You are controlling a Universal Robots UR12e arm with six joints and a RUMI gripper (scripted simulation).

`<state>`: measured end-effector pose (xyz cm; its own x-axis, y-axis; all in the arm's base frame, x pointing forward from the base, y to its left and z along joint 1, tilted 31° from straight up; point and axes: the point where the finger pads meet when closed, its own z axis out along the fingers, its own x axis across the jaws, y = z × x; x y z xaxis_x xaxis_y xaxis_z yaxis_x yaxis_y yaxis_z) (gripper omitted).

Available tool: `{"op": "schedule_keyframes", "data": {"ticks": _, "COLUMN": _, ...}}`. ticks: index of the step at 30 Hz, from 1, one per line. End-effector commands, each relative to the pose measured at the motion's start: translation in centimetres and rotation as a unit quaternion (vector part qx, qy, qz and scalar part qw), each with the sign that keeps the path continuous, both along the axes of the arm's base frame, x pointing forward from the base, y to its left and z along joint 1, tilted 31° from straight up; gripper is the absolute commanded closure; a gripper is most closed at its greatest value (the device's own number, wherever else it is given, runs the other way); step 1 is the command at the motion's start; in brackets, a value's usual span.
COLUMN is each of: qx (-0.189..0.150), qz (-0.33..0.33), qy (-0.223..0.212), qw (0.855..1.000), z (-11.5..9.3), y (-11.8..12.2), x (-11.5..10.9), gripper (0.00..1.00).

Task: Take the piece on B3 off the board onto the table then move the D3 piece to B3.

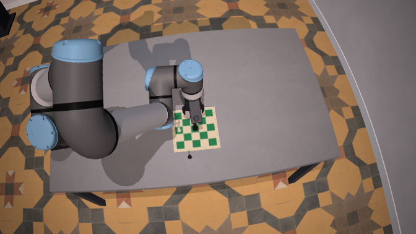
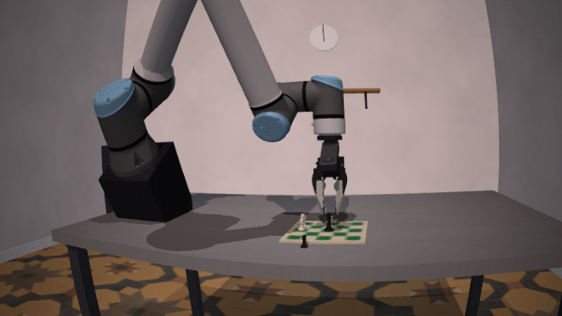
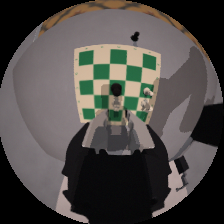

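Table first: you've got the long grey table top (image 2: pixel 418 226) carrying everything, with the black block pedestal (image 2: pixel 167 201) of the grey, blue-capped arm (image 2: pixel 251 71) at its left end in the exterior view. Your arm reaches over and drops its wrist straight down above the green-and-cream chessboard (image 1: pixel 213 143), which lies flat near the table's front edge.

Now look at your black two-jaw gripper (image 2: pixel 329 209): it hangs above the board, pointing down, its pale fingers (image 2: pixel 319 196) parted a little and pinching nothing. Right under the tips stands the black chess piece (image 2: pixel 329 222), upright on the board, its head just below the fingers and free of them. From the wrist view you see that same dark piece (image 3: pixel 116 91) out ahead of the jaws, near the board's middle.

Off the board, you have the small black pawn (image 2: pixel 303 242) standing upright on the table, just beside the board's near edge. At the board's left edge stands the white chess piece (image 2: pixel 302 222), upright, well apart from your gripper.
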<state>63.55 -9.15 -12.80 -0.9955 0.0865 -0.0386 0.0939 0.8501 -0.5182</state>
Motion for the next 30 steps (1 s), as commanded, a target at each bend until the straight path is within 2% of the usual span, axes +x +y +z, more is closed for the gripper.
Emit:
{"op": "schedule_keyframes", "data": {"ticks": 1, "qx": 0.0, "qz": 0.0, "qy": 0.0, "qw": 1.0, "z": 1.6, "y": 0.9, "x": 0.1, "gripper": 0.78}}
{"op": "schedule_keyframes", "data": {"ticks": 9, "qx": 0.0, "qz": 0.0, "qy": 0.0, "qw": 1.0, "z": 4.8, "y": 2.9, "x": 0.1, "gripper": 0.78}}
{"op": "schedule_keyframes", "data": {"ticks": 18, "qx": 0.0, "qz": 0.0, "qy": 0.0, "qw": 1.0, "z": 5.5, "y": 3.3, "x": 0.1, "gripper": 0.78}}
{"op": "schedule_keyframes", "data": {"ticks": 19, "qx": 0.0, "qz": 0.0, "qy": 0.0, "qw": 1.0, "z": 5.5, "y": 3.3, "x": 0.1, "gripper": 0.0}}
{"op": "schedule_keyframes", "data": {"ticks": 30, "qx": 0.0, "qz": 0.0, "qy": 0.0, "qw": 1.0, "z": 5.5, "y": 3.3, "x": 0.1, "gripper": 0.0}}
